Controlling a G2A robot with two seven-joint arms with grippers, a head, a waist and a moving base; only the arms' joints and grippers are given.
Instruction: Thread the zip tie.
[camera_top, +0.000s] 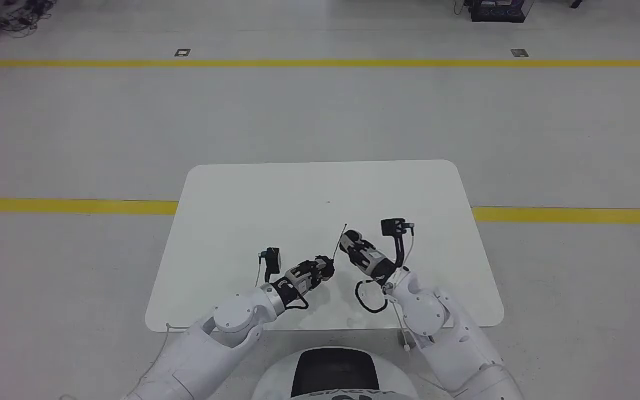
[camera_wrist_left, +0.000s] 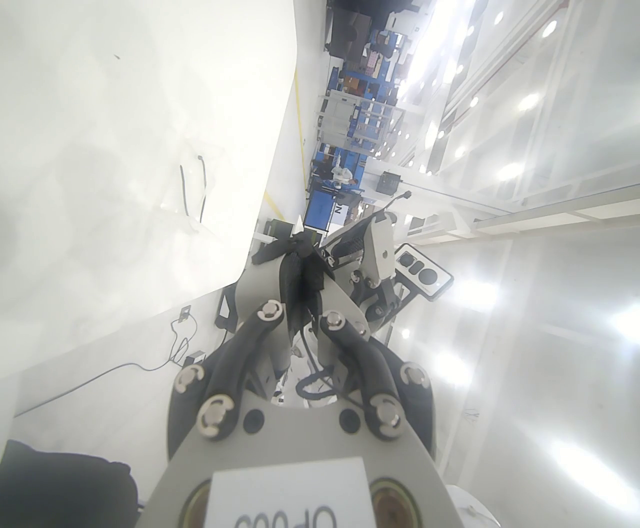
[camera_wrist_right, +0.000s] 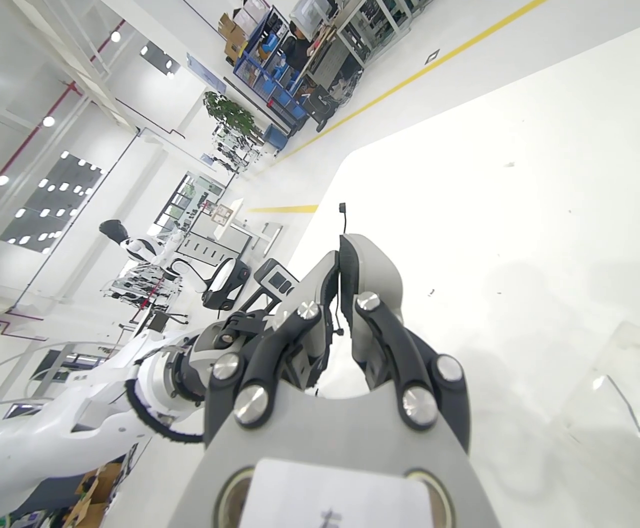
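Observation:
A thin black zip tie (camera_wrist_right: 344, 220) is pinched between my right gripper's (camera_wrist_right: 340, 250) shut pads. Its small square head pokes out past the fingertips, and its other end hangs inside between the fingers. In the top view the zip tie (camera_top: 341, 240) shows as a fine dark line rising past the tip of the right gripper (camera_top: 347, 241), above the front half of the white table (camera_top: 300, 200). My left gripper (camera_top: 322, 266) sits close beside it, a little nearer the front edge. The left gripper (camera_wrist_left: 295, 250) has its black pads pressed together, and I cannot tell whether anything lies between them.
A clear plastic container (camera_wrist_left: 192, 200) holding a couple of spare black ties lies on the table near the arms; the clear container (camera_wrist_right: 610, 380) is also in the right wrist view. Shelving and equipment stand far off across the floor.

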